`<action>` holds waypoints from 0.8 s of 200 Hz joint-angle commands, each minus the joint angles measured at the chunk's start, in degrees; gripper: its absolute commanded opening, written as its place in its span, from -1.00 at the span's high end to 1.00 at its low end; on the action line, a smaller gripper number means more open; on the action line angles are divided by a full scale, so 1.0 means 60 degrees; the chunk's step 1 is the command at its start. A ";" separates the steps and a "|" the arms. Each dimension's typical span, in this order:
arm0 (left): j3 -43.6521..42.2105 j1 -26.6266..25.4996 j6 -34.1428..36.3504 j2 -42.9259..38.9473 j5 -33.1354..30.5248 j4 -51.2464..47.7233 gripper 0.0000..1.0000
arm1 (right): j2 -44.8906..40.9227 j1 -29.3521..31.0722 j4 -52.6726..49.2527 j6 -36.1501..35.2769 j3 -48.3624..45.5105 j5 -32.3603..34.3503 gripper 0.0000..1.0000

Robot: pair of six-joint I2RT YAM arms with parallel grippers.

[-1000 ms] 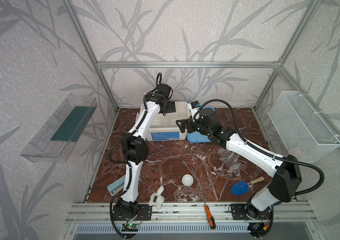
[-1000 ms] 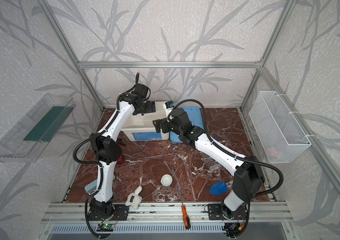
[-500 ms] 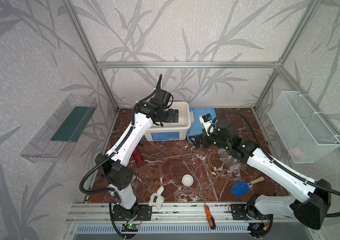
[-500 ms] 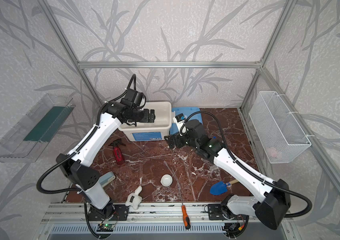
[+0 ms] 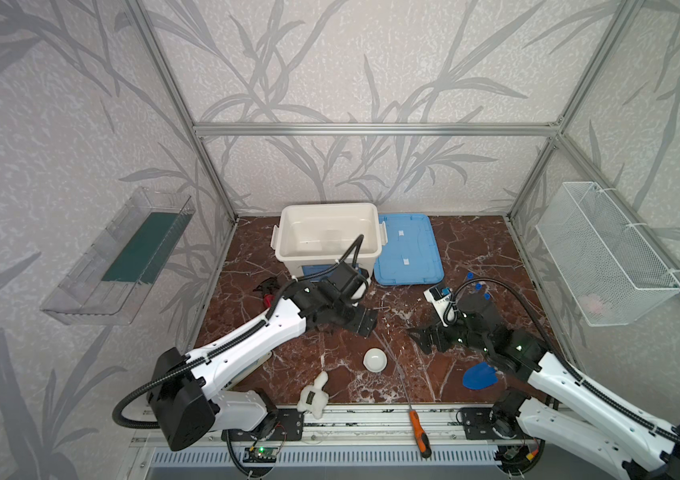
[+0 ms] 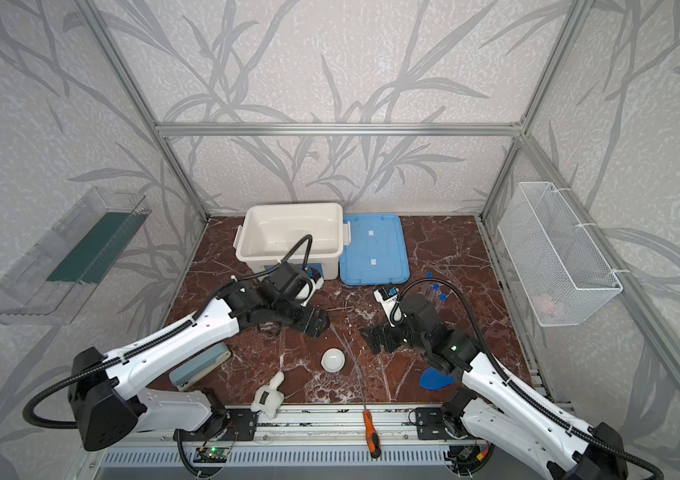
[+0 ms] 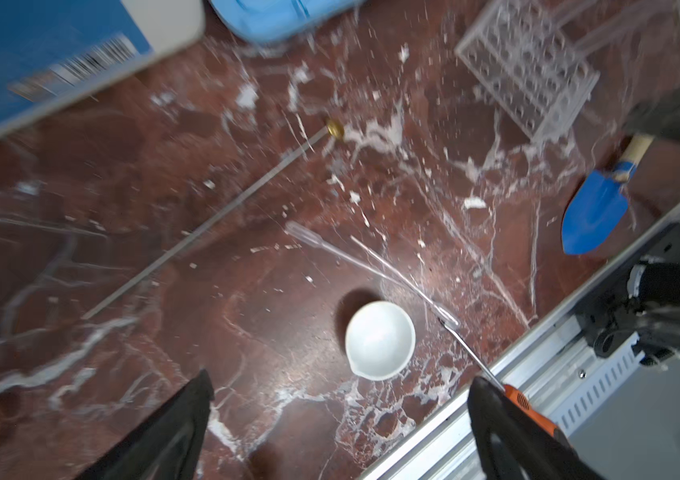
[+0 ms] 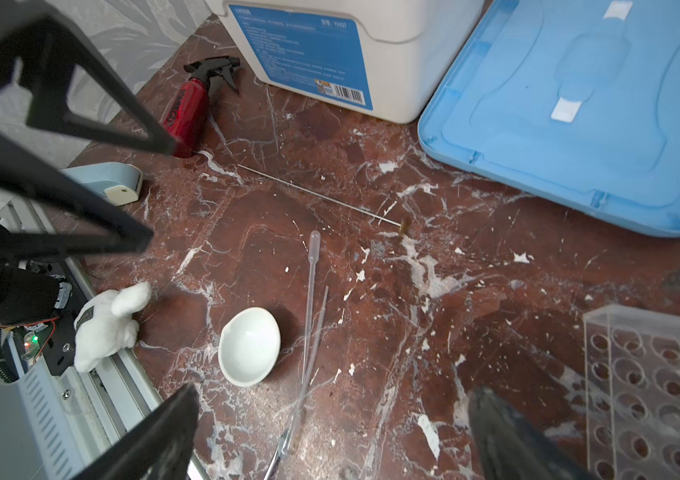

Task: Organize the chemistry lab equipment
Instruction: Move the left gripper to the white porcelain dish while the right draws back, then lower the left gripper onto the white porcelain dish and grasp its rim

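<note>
Our left hand (image 5: 362,323) and right hand (image 5: 424,340) are both spread wide and empty. The small white round dish (image 5: 375,359) sits on the brown marble bench (image 5: 475,241) near both, with thin clear rods (image 8: 310,291) just beside it.

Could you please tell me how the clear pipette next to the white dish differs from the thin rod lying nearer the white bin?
The pipette is clear plastic with a bulb at one end; the rod is grey, thinner, with a brass-coloured tip. The pipette lies beside the dish; the rod lies nearer the bin. Both lie flat on the table, ungripped.
</note>
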 commanded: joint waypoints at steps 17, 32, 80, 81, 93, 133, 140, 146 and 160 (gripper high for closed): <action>-0.0487 -0.1229 0.0609 0.0794 -0.0373 0.1191 -0.98 | -0.0367 -0.0041 -0.0620 0.0423 -0.0055 0.0917 -0.98; -0.0838 -0.1401 0.0647 0.1085 -0.0216 0.1895 -0.98 | -0.0427 -0.0060 -0.0876 0.0603 -0.0060 0.1318 -0.98; -0.1128 -0.1498 0.0533 0.2079 0.0026 0.2411 -0.96 | -0.0416 -0.0074 -0.0739 0.0903 -0.0178 0.1199 -0.98; -0.1135 -0.1499 0.0531 0.2096 0.0011 0.2416 -0.96 | -0.0415 -0.0075 -0.0739 0.0908 -0.0177 0.1199 -0.98; -0.1215 -0.1543 0.0543 0.2195 -0.0168 0.2379 -0.96 | -0.0380 -0.0072 -0.0692 0.0934 -0.0190 0.1224 -0.98; -0.1352 -0.1653 0.0673 0.2332 -0.0219 0.2255 -0.94 | -0.0105 -0.0067 -0.0487 0.1046 -0.0208 0.1228 -0.98; -0.1358 -0.1686 0.0655 0.2347 -0.0209 0.2217 -0.94 | -0.0044 -0.0075 -0.0465 0.1065 -0.0196 0.1208 -0.98; -0.1374 -0.1726 0.0633 0.2334 -0.0178 0.2229 -0.94 | 0.0002 -0.0072 -0.0455 0.1098 -0.0194 0.1199 -0.98; -0.1516 -0.1816 0.0512 0.2376 -0.0196 0.2336 -0.92 | 0.0110 -0.0076 -0.0395 0.1167 -0.0191 0.1214 -0.98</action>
